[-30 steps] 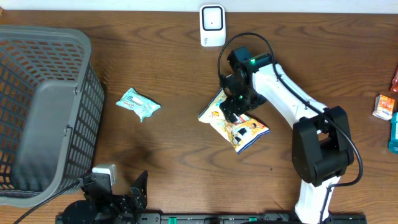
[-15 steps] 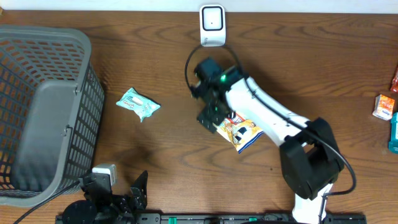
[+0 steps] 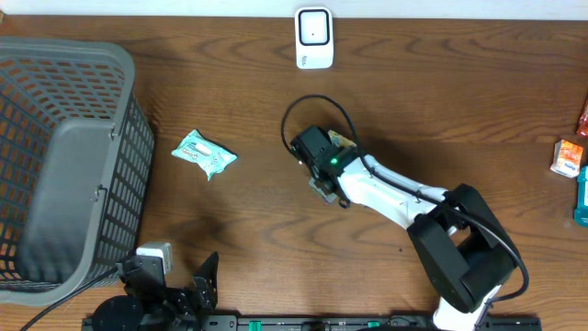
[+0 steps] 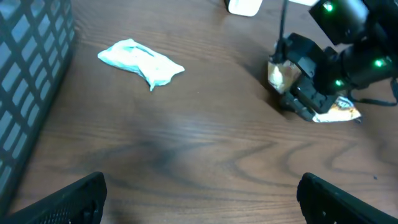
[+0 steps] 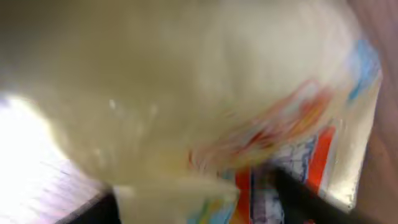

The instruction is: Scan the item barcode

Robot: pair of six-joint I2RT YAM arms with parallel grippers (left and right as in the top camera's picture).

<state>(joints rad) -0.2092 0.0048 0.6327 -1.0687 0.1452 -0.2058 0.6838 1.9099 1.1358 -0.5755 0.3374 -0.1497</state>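
Observation:
The item, a yellow snack packet (image 4: pixel 336 112) with red and blue print, lies mid-table and fills the blurred right wrist view (image 5: pixel 186 93). From overhead only a yellow corner (image 3: pixel 342 140) shows past the arm. My right gripper (image 3: pixel 326 188) has come down over it, and its dark fingers (image 5: pixel 311 199) press the bunched packet from both sides. The white barcode scanner (image 3: pixel 313 38) stands at the table's far edge. My left gripper (image 4: pixel 202 199) hangs open over bare wood near the front edge, with nothing between its fingers.
A teal wrapped packet (image 3: pixel 205 154) lies left of centre. A large grey mesh basket (image 3: pixel 64 156) takes up the left side. Small boxes (image 3: pixel 569 156) sit at the right edge.
My right arm swung left and lower across the snack packet, then dropped onto it and its jaws narrowed around it. The left arm has not moved.

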